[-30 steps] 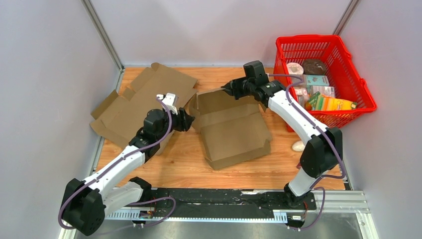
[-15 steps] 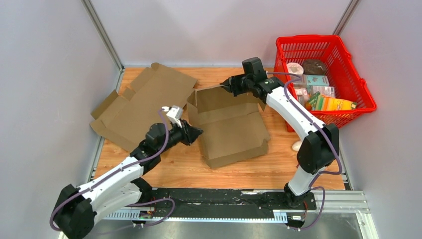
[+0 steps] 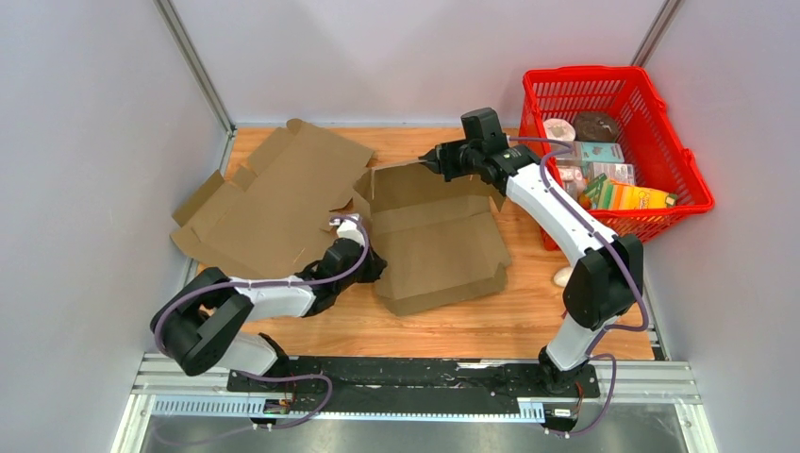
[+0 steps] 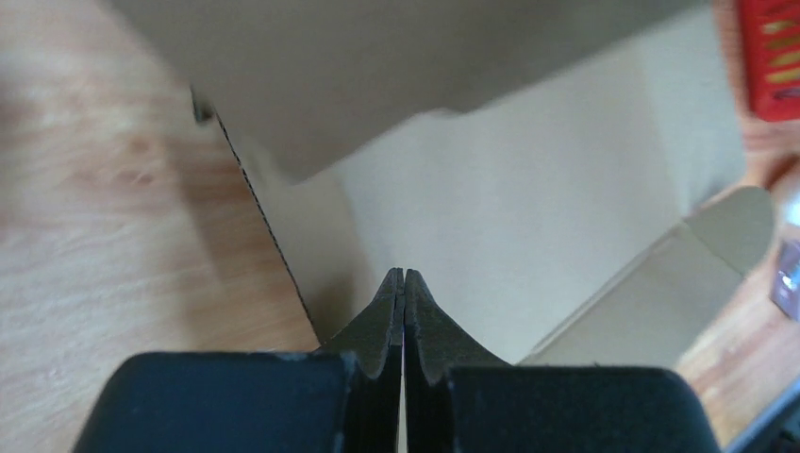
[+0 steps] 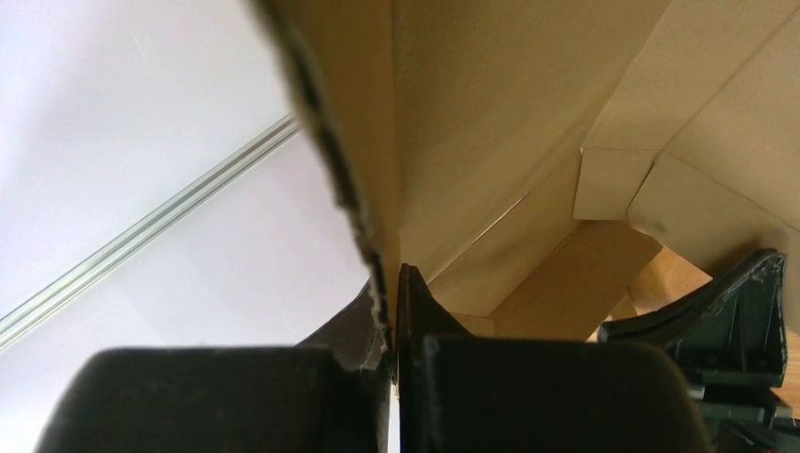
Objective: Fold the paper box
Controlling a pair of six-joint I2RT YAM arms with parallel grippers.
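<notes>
Right gripper (image 3: 431, 162) is clamping the box (image 3: 443, 250) by its rear flap (image 3: 401, 181), steadying it; left gripper (image 3: 376, 268), closed empty, is seemingly pressing its side.

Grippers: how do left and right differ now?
The right gripper pinches a raised flap of the box; the left gripper is shut on nothing. The right is at the box's far edge, the left at its near-left corner. Both are shut.

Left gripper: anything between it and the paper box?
Nothing visible. The shut left gripper sits right at the near-left wall of the paper box, with no object between them; the right gripper is clamped on its far edge.
</notes>
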